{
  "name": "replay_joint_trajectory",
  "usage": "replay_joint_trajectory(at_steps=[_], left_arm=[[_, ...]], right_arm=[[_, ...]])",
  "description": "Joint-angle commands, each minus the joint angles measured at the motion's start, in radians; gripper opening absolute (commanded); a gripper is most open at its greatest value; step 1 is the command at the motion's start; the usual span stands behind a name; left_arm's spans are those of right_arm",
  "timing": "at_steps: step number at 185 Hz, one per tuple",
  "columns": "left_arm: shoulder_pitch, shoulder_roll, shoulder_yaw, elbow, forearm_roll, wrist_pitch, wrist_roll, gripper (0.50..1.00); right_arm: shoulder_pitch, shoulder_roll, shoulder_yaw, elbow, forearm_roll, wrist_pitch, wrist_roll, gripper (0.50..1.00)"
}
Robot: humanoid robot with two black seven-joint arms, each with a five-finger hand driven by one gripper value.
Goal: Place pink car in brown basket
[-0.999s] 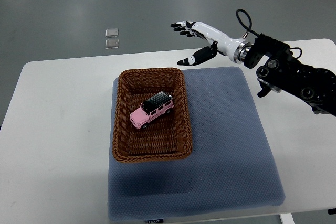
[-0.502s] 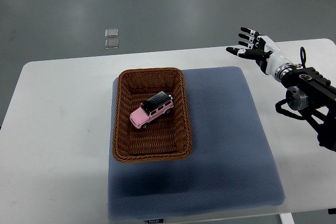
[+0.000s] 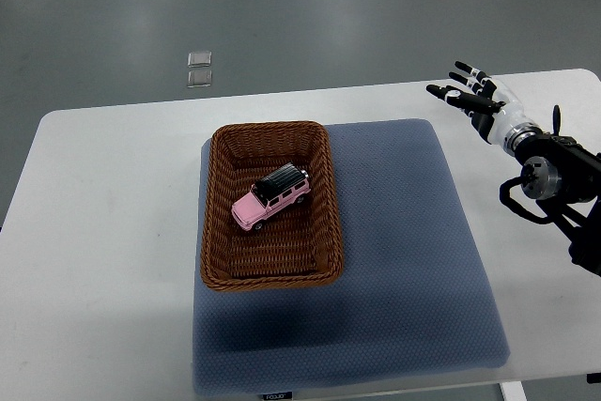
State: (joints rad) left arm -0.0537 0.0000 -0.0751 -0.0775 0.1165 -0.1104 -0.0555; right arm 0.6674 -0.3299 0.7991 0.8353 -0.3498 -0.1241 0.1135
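pink car (image 3: 271,197) in brown basket (image 3: 218,228) | blue mat (image 3: 404,251) beneath | right hand (image 3: 477,100) apart

Pink car (image 3: 271,197) — black roof; brown woven basket (image 3: 218,223); blue-grey mat (image 3: 404,251).

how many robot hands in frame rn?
1. The right hand is over the table's far right edge, fingers spread, holding nothing, well clear of the brown basket with the pink car inside. The left arm is out of view.
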Motion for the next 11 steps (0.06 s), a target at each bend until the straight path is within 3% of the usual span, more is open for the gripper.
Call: replay_joint_trajectory(at_steps=[1,11], left_arm=[[0.0,0.0,0.0,0.001,0.0,0.0,0.0,1.0],[0.0,0.0,0.0,0.001,0.0,0.0,0.0,1.0]], right_arm=[[-0.003,0.002,-0.005,-0.001,-0.002,0.001,0.0,0.917],[-0.003,0.0,-0.005,-0.002,-0.002,0.001,0.0,0.917]])
